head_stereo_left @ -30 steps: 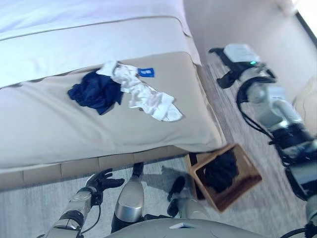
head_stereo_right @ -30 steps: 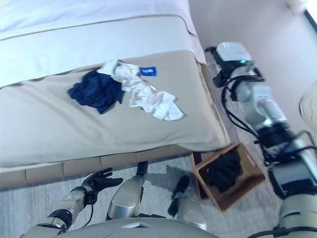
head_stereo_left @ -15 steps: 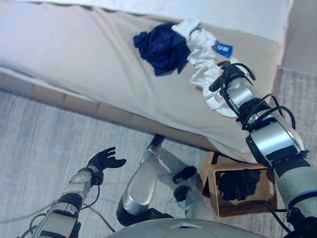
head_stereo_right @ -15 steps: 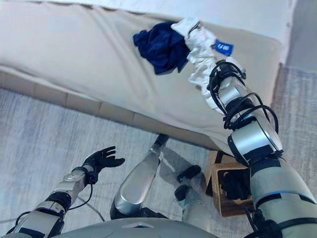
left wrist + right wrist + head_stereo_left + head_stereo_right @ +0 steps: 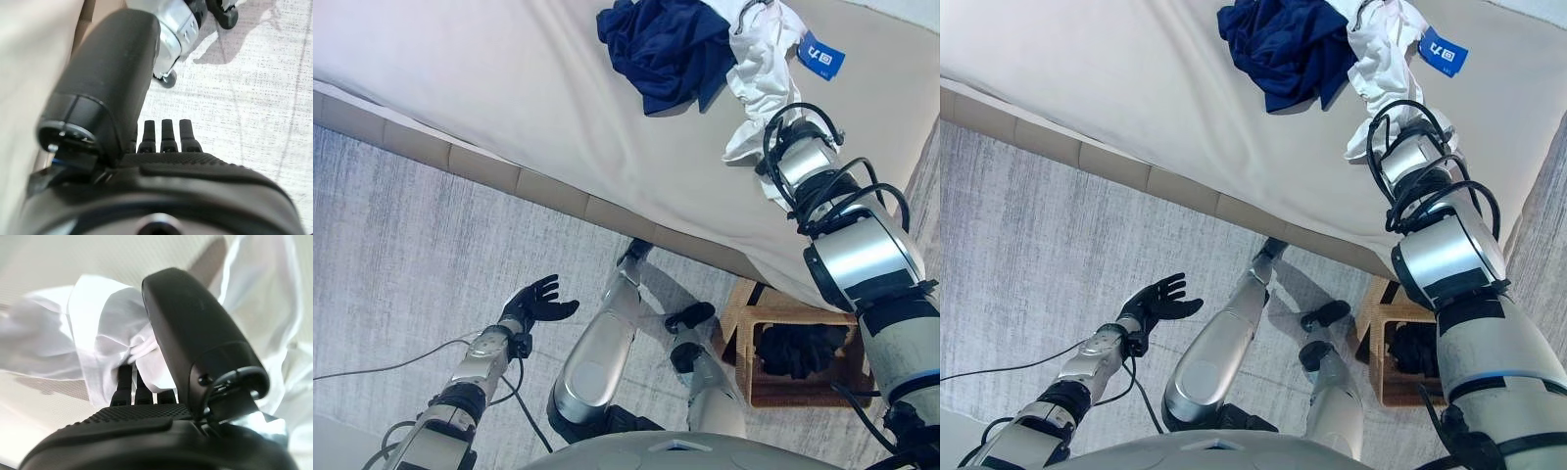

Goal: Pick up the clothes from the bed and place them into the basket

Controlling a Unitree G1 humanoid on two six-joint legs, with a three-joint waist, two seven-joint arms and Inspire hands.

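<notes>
A navy garment [image 5: 671,44] and a white garment [image 5: 759,69] lie together on the beige bed cover [image 5: 509,88]. My right arm reaches across the bed's edge, and my right hand [image 5: 146,426] is pushed into the white garment [image 5: 98,323], its thumb lying over the folds. My left hand [image 5: 540,299] is open and empty, low over the floor beside the bed; it also shows in the left wrist view [image 5: 164,137]. The brown basket [image 5: 798,399] stands on the floor under my right arm with a dark garment [image 5: 798,348] in it.
A blue tag [image 5: 820,54] is attached to the white garment. The bed's padded base [image 5: 538,191] runs along the grey carpet [image 5: 401,255]. The basket stands close to the bed's corner.
The camera has swung and the whole picture has shifted. My right arm has come from beside the bed onto the white garment. My left hand stays low and open.
</notes>
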